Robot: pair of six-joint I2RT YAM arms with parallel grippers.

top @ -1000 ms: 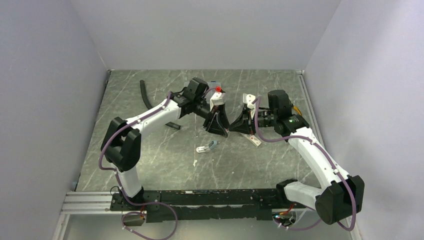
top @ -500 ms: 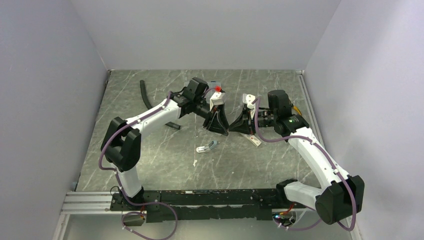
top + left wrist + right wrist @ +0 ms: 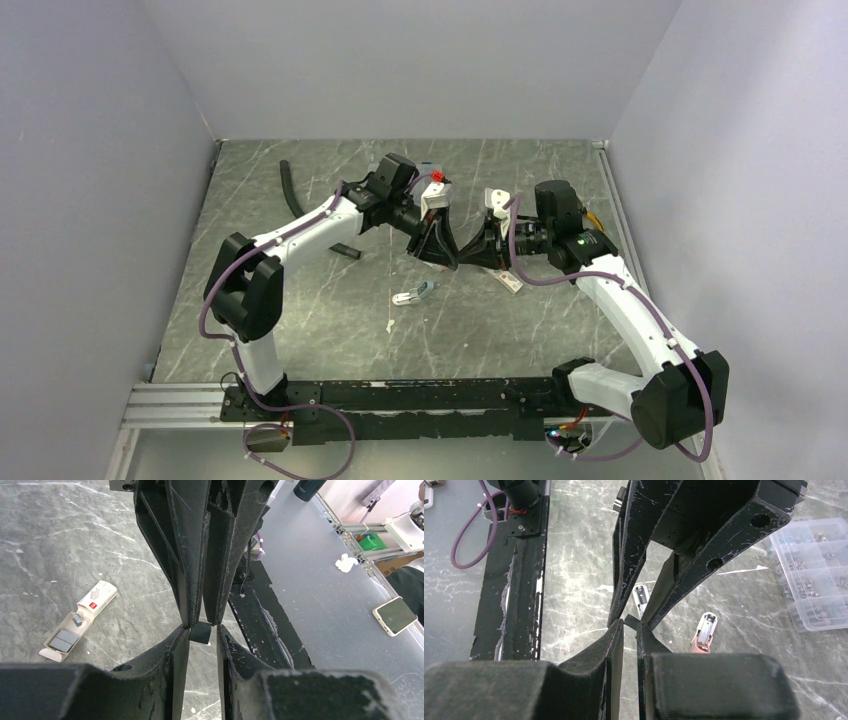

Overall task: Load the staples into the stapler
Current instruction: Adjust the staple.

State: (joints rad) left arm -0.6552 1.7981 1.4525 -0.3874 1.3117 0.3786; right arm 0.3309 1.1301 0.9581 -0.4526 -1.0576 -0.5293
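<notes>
A short dark-grey strip of staples [image 3: 201,633] hangs above the table, pinched at the tips of my right gripper [image 3: 630,625], which is shut on it. My left gripper [image 3: 202,630] meets it tip to tip. Its jaws flank the same strip: one finger touches it and a thin gap shows at the other. In the top view both grippers, left [image 3: 455,261] and right [image 3: 468,261], meet mid-table. The small stapler [image 3: 705,629], pink and white, lies open on the table below. In the top view this stapler [image 3: 413,294] is under my left gripper.
A flat white carton [image 3: 80,620] with a red mark holds grey staple blocks; in the top view the carton [image 3: 511,282] is under my right gripper. A second open white stapler [image 3: 640,594] lies close by. A clear compartment box [image 3: 809,570] and a black tube [image 3: 290,190] sit farther back.
My left gripper's jaws have narrowed around the strip that my right gripper holds. The right gripper tips have stayed where they were. The things on the table have not moved.
</notes>
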